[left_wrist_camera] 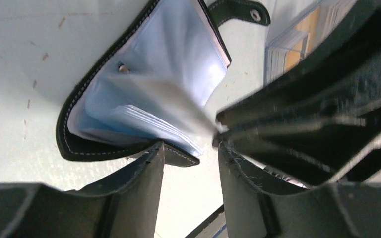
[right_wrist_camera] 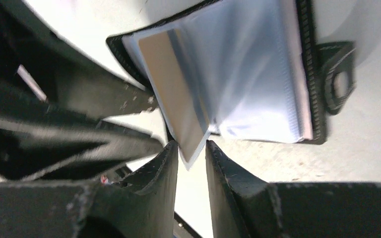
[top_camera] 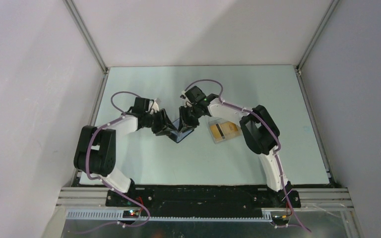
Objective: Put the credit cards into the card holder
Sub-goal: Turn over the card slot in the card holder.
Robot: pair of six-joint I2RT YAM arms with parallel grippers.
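Observation:
The black card holder (top_camera: 182,134) lies open mid-table, its blue-clear sleeves (left_wrist_camera: 149,84) fanned up. My right gripper (right_wrist_camera: 191,145) is partly open at the corner of a tan credit card (right_wrist_camera: 171,84), which stands tilted against the holder (right_wrist_camera: 258,69); in the top view this gripper (top_camera: 189,125) is at the holder's right side. My left gripper (left_wrist_camera: 190,146) is open with nothing between its fingers. Its left fingertip (left_wrist_camera: 156,151) sits at the holder's cover edge, and from above it (top_camera: 171,131) meets the holder from the left. More orange credit cards (top_camera: 220,131) lie to the right.
A pale translucent tray (top_camera: 229,136) holds the spare cards right of the holder, just beside the right arm; its edge shows in the left wrist view (left_wrist_camera: 278,54). The holder's snap strap (left_wrist_camera: 238,10) sticks out flat on the table. Both grippers crowd together over the holder.

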